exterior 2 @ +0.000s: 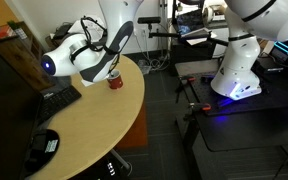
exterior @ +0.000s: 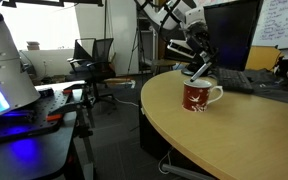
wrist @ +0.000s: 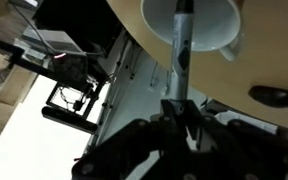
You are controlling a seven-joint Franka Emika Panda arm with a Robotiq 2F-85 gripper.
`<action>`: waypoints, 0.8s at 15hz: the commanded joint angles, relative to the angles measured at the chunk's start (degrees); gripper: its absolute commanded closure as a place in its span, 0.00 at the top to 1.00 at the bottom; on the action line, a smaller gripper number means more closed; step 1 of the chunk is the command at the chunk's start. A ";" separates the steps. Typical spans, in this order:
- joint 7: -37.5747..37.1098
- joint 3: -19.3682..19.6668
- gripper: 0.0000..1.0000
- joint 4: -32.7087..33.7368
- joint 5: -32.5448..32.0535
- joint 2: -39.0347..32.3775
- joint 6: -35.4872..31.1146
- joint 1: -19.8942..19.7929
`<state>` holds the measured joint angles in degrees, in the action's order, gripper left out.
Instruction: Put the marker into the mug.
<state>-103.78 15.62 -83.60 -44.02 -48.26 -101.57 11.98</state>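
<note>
The dark red mug (exterior: 201, 95) with a white handle stands on the rounded wooden table (exterior: 234, 130); it also shows in an exterior view (exterior 2: 114, 83), mostly in plain view. In the wrist view its white inside (wrist: 212, 25) fills the top. My gripper (wrist: 182, 110) is shut on the slim light grey marker (wrist: 181, 45), which points into the mug's opening with its far end over the white inside. In an exterior view the gripper (exterior: 209, 59) hangs right above the mug's rim.
A small black round thing (wrist: 272, 95) lies on the table near the mug. A keyboard (exterior 2: 54, 100) and a black device (exterior 2: 42, 146) lie on the table. Office chairs (exterior: 96, 60) and a second robot base (exterior 2: 234, 70) stand off the table.
</note>
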 commanded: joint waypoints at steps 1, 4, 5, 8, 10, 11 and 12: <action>0.79 -1.40 0.44 2.02 -0.25 -0.97 0.45 -1.72; 6.32 -3.05 0.59 1.04 2.96 1.44 2.05 -3.38; 9.76 -3.78 0.66 0.01 4.10 3.46 1.89 -4.17; 19.58 -4.61 0.90 -1.92 7.47 9.82 0.26 -6.11; 26.71 -4.90 0.99 -2.50 9.67 13.97 0.06 -7.39; 30.17 -5.11 1.00 -2.93 10.82 15.91 -0.30 -8.19; 33.42 -5.45 1.00 -3.01 12.39 17.25 0.01 -8.88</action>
<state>-77.88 12.38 -83.17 -35.17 -35.85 -100.77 5.50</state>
